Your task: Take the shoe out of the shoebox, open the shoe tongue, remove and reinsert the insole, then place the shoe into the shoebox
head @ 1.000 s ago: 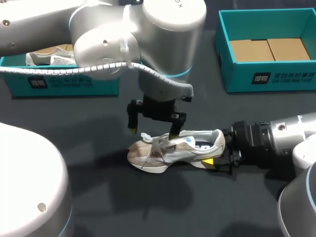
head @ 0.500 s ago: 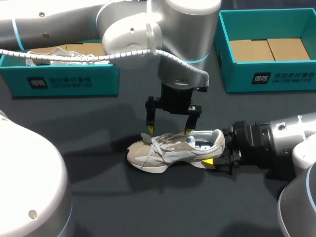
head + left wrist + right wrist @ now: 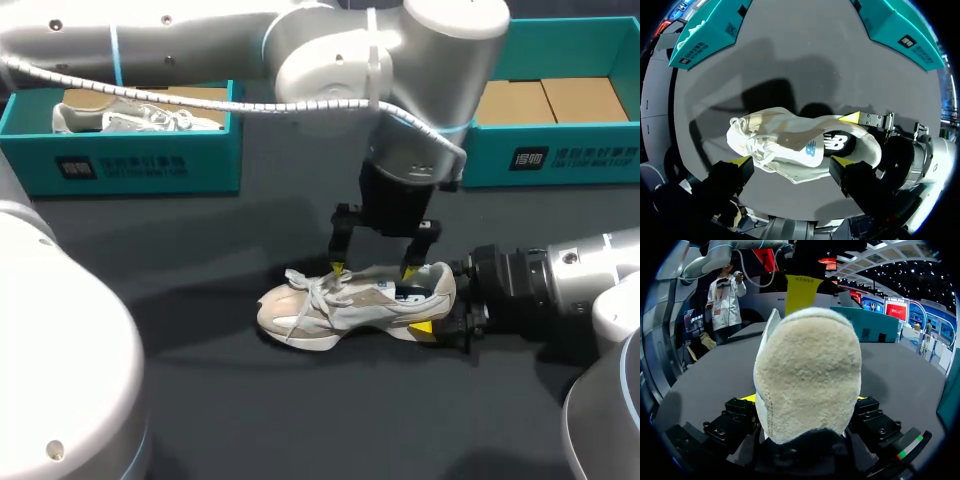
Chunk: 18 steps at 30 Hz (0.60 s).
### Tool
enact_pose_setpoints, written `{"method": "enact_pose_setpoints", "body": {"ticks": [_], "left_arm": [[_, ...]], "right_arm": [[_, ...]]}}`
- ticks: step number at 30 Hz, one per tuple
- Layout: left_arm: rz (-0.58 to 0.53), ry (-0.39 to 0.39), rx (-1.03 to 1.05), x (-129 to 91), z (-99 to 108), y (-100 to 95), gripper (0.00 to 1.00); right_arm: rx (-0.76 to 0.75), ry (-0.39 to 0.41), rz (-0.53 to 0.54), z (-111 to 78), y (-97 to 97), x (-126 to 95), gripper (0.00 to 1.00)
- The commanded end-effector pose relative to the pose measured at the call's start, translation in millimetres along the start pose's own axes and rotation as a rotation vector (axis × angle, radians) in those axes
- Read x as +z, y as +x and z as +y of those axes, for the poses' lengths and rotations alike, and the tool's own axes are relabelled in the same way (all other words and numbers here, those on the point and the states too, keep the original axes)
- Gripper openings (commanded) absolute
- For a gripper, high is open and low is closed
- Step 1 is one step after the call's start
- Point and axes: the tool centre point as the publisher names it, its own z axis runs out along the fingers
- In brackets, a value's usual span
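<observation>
Two claws: right claw point(image 3: 804, 399) pinching shoe point(image 3: 330, 305) heel; left claw point(image 3: 372, 270) spread, hovering over shoe's middle.

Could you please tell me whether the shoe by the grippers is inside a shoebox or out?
Out: the shoe stands on its sole on the table, apart from the left shoebox and right shoebox.
</observation>
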Motion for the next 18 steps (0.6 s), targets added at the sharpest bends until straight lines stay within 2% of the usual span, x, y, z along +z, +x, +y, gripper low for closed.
{"method": "enact_pose_setpoints", "body": {"ticks": [1, 7, 18], "left_arm": [[-0.057, -0.008, -0.018, 11.5, -3.5, 13.7, 1.0], [-0.084, -0.031, -0.035, 21.8, -11.1, 18.9, 1.0], [-0.121, -0.064, -0.027, 28.3, -2.8, 22.8, 0.99]], "right_arm": [[0.0, 0.004, 0.001, -1.3, 0.5, 0.7, 0.0], [0.0, 0.004, 0.001, -1.3, 0.5, 0.7, 0.0], [0.0, 0.004, 0.001, -1.3, 0.5, 0.7, 0.0]]}}
